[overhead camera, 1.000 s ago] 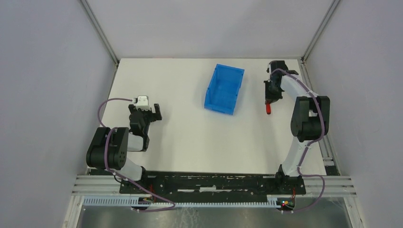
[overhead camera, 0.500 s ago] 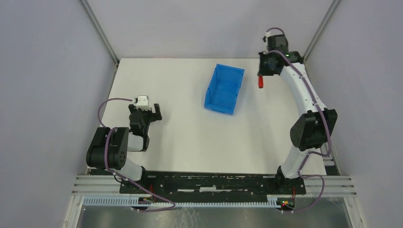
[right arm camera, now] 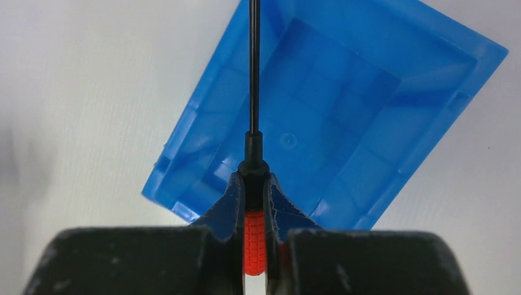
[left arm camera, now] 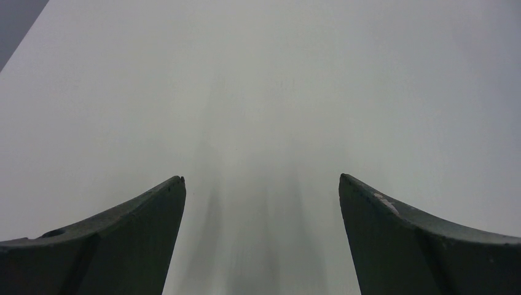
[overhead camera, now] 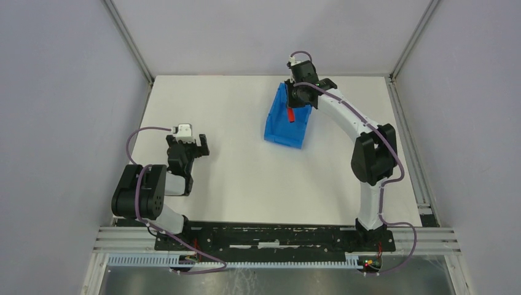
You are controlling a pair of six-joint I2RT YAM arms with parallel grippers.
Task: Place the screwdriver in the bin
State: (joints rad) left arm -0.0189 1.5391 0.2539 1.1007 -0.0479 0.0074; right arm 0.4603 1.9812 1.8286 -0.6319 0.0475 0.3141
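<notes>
Swung leftward from the worktop's [overhead camera: 246, 172] right edge, my right tool [right arm camera: 253, 187] now hangs above the bin [right arm camera: 203, 117], clamped on the screwdriver [right arm camera: 254, 150] at its ribbed red handle, with the thin black shaft pointing across the open interior. Smooth blue plastic walls surround it. My left tool [left arm camera: 261, 184] sits well apart over matte white worktop, its jaws spread.

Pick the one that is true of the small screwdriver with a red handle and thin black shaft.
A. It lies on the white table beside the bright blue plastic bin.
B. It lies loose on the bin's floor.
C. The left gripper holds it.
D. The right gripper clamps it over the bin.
D: the right gripper is shut on the small screwdriver with a red handle and thin black shaft, holding it over the bright blue plastic bin.
</notes>
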